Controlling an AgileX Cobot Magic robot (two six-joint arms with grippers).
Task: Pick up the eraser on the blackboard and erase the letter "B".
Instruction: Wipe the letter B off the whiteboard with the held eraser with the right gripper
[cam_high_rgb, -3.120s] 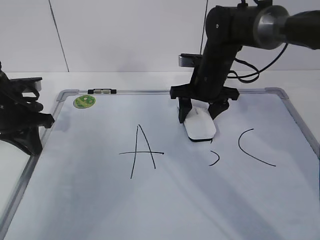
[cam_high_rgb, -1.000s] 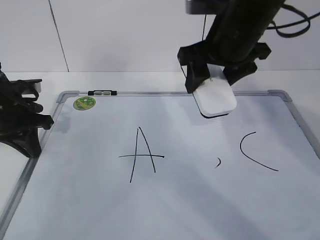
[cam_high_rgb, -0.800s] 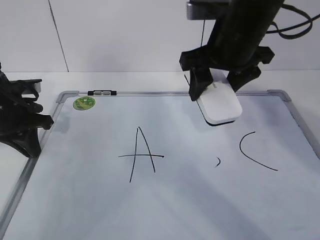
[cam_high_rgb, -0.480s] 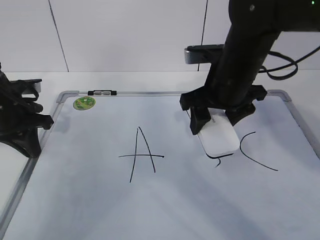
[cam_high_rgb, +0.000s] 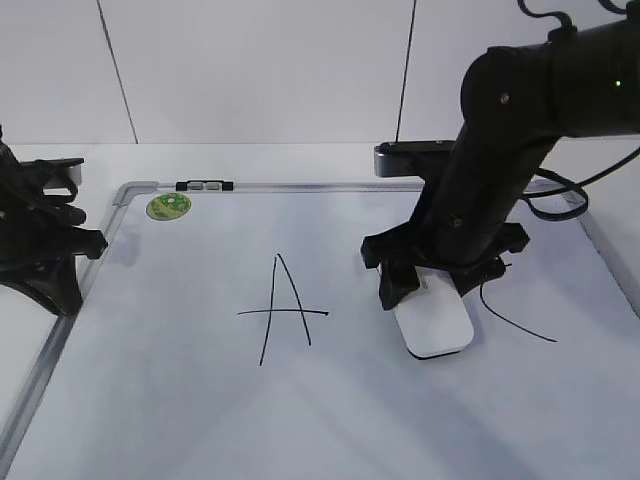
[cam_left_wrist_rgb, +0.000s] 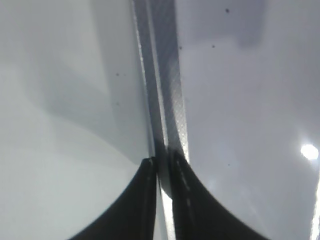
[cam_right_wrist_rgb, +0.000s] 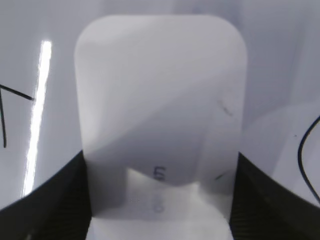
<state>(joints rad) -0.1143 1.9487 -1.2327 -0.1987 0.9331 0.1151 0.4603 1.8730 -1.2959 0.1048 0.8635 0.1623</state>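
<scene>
From my remote seat, the right gripper (cam_high_rgb: 437, 288) was clamped on the eraser (cam_high_rgb: 432, 322), fingers (cam_right_wrist_rgb: 60, 200) pressed against both long sides. The eraser sat flat on the blackboard (cam_high_rgb: 330, 420), sticking out forward from between the fingers, parked between the "A" (cam_high_rgb: 283, 308) and the "C" (cam_high_rgb: 510, 315). I couldn't spot any of the letter "B", that patch was covered by the eraser. Left gripper (cam_left_wrist_rgb: 162, 165) sat nearly closed with nothing in it, right over the board's grey frame (cam_left_wrist_rgb: 167, 100) at the left edge
</scene>
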